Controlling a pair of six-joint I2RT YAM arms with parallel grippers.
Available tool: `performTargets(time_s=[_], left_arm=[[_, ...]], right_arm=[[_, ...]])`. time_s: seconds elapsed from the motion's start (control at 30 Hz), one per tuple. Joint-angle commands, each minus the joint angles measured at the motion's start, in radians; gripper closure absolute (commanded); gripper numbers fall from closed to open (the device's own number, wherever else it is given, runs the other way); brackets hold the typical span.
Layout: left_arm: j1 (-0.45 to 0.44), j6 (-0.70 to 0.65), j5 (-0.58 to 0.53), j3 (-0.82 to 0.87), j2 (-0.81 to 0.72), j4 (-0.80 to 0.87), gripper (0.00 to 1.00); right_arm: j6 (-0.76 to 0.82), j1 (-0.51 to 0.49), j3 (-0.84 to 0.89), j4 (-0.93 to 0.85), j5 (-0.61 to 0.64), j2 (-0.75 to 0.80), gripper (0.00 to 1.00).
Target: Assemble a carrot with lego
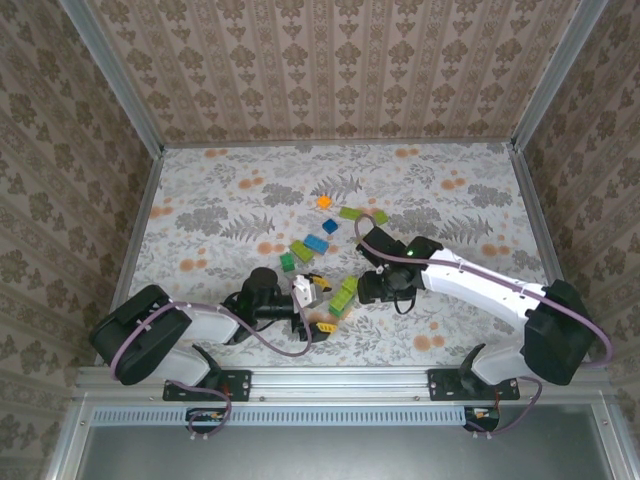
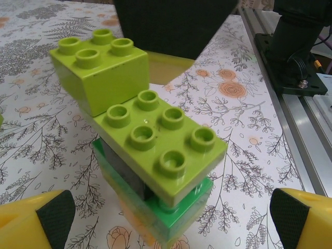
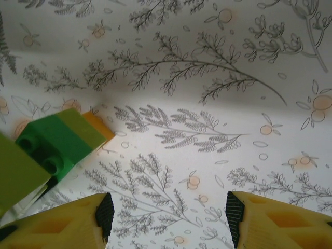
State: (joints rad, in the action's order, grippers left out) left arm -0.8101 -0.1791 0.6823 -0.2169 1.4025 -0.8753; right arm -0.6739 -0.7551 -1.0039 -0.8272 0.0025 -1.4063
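**Carrot lies between your two claws by the surface's (image 1: 200, 200) near edge**
Your left claw (image 2: 172, 211) gapes wide, the carrot (image 2: 155, 140) just ahead of its fingers; your right claw (image 3: 166, 210), also open, grips nothing, the carrot at its left.

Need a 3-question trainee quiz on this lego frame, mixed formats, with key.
1. True or false: the right gripper is clamped on the carrot.
2. In the left wrist view, the carrot's top bricks are: A blue, B lime, C black.
3. In the top view, what colour is the brick farthest from the arm bases?
Key: 1 false, it is open, with the carrot off to one side. 2 B. 3 orange.
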Motion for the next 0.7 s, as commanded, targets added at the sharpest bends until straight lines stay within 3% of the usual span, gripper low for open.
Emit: performTargets(time_s=[0.0,0.67], left_arm=[[0.005,0.012,0.028,0.013,-0.01,-0.033,0.0],[0.007,0.007,0.018,0.001,0.012,-0.021,0.0]], right_arm=[[0.042,0.022,-0.036,0.001,0.029,-0.023,0.38],[0.138,0.085,-0.173,0.036,0.009,-0.198,0.38]])
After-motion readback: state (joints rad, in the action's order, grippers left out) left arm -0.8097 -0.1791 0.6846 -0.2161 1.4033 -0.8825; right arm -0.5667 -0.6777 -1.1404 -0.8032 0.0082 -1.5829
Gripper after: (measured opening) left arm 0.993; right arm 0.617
